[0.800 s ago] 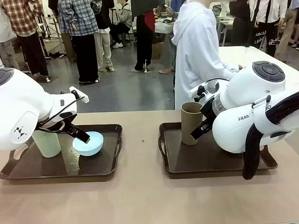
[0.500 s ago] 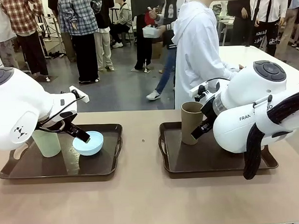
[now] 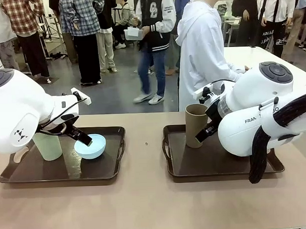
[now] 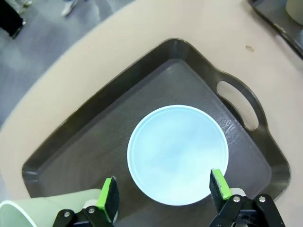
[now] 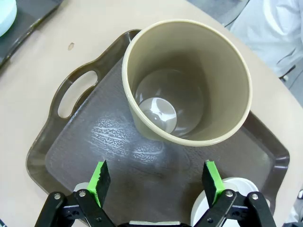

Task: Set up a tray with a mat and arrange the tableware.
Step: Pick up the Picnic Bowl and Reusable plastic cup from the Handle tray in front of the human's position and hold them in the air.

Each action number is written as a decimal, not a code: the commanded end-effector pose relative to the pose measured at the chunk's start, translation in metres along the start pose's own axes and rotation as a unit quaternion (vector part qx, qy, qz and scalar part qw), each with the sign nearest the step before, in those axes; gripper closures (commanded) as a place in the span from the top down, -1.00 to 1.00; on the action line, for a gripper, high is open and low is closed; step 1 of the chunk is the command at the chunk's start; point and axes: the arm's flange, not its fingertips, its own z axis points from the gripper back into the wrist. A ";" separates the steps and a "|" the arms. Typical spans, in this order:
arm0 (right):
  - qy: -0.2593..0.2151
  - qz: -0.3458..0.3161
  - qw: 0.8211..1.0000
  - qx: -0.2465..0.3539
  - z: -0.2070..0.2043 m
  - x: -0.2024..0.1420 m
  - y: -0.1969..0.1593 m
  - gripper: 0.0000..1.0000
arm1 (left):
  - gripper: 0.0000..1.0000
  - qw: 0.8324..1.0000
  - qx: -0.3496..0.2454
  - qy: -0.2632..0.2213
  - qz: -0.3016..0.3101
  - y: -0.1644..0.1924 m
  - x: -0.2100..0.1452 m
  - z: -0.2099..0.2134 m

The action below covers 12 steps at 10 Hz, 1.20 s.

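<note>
A light blue bowl [image 3: 90, 147] [image 4: 177, 153] and a pale green cup [image 3: 47, 146] [image 4: 26, 210] stand on the left dark tray [image 3: 24, 177] [image 4: 239, 101]. The tray's floor is dark and textured. My left gripper [image 3: 81, 137] [image 4: 163, 191] hangs open just above the bowl's near rim, holding nothing. A brown cup [image 3: 195, 125] [image 5: 187, 80] stands upright at the left end of the right tray [image 3: 195, 168] [image 5: 78, 92]. Beside and above the brown cup my right gripper [image 3: 206, 130] [image 5: 155, 178] is open, its green pads [image 5: 99, 177] apart and empty.
A person in a white coat [image 3: 203, 47] stands at the far side behind the right tray. Bare tan tabletop [image 3: 144, 145] separates the two trays. More people move about in the background.
Both arms and all the tableware have stayed put. In the background a person carrying a small box has walked in behind the table.
</note>
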 end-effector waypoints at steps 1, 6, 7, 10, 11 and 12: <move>0.000 0.000 1.000 0.000 0.000 0.000 0.000 1.00 | 1.00 1.000 0.000 0.000 0.000 0.000 0.000 0.000; 0.000 0.000 1.000 0.000 0.000 0.000 0.000 1.00 | 1.00 1.000 0.000 0.000 0.000 0.000 0.000 0.000; 0.000 0.000 1.000 0.000 0.000 0.000 0.000 1.00 | 1.00 1.000 0.000 0.000 0.000 0.000 0.000 0.000; 0.053 -0.050 0.997 -0.004 0.051 -0.019 0.018 1.00 | 1.00 1.000 -0.007 -0.006 0.012 -0.026 0.002 0.044; 0.090 -0.082 0.992 -0.013 0.070 -0.023 0.025 1.00 | 1.00 1.000 -0.013 0.003 0.002 -0.031 0.001 0.065; 0.104 -0.070 0.992 0.002 0.092 -0.036 0.034 1.00 | 1.00 0.999 -0.031 0.036 -0.006 -0.040 -0.009 0.083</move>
